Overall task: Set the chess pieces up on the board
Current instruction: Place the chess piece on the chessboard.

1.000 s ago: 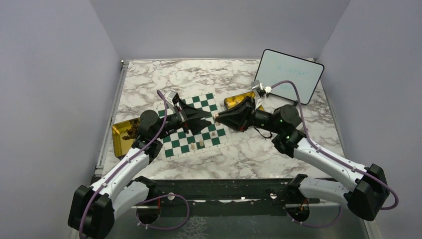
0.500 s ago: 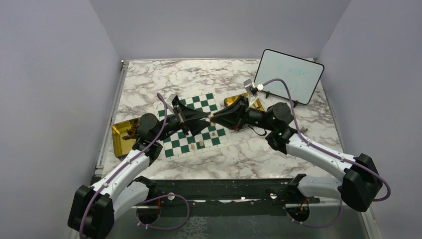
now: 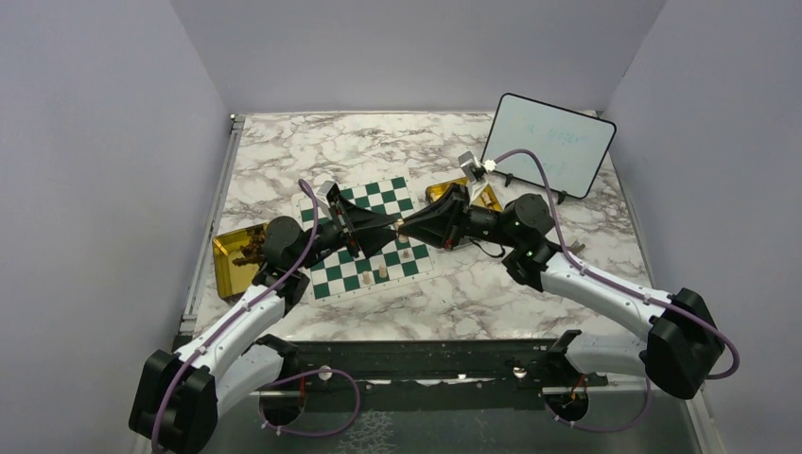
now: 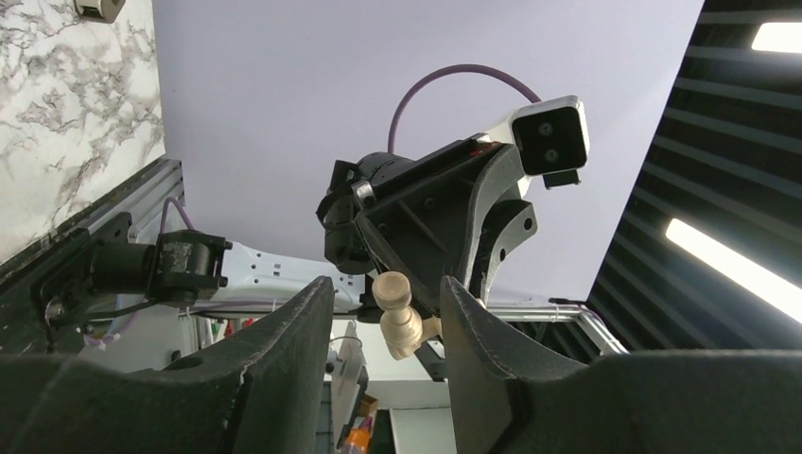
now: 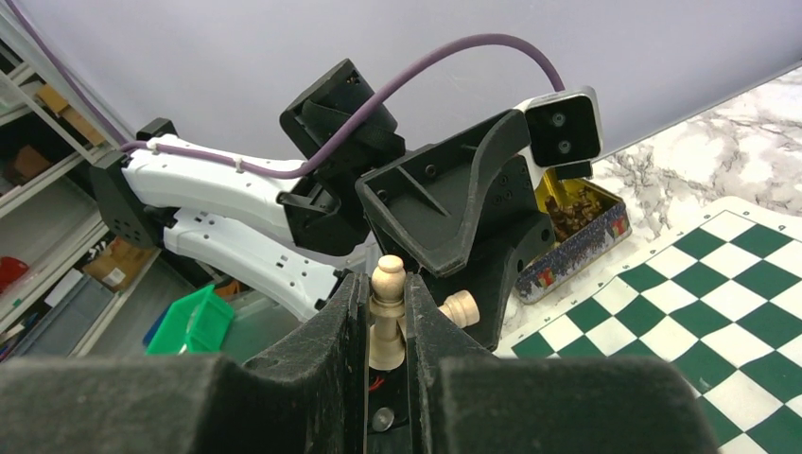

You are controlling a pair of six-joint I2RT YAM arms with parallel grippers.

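The green-and-white board [image 3: 390, 192] lies mid-table with three cream chess pieces [image 3: 382, 270] near its front edge. Both grippers meet tip to tip high above the board's right side. My right gripper [image 3: 405, 227] is shut on a cream pawn-like piece [image 5: 387, 326], which stands between its fingers [image 5: 387, 284]. A second cream piece [image 5: 461, 307] juts out beside its right finger; I cannot tell what holds it. My left gripper [image 3: 386, 224] is open. In the left wrist view a cream piece [image 4: 402, 326] sits in the gap between its fingers [image 4: 385, 288], touching neither clearly.
A gold tin [image 3: 227, 260] with dark pieces sits left of the board, also visible in the right wrist view [image 5: 577, 227]. A second gold tin [image 3: 440, 192] sits at the board's right rear. A framed whiteboard [image 3: 549, 142] stands at the back right.
My right gripper has moved left with its piece until its tip meets the open left gripper. The left arm has barely shifted.
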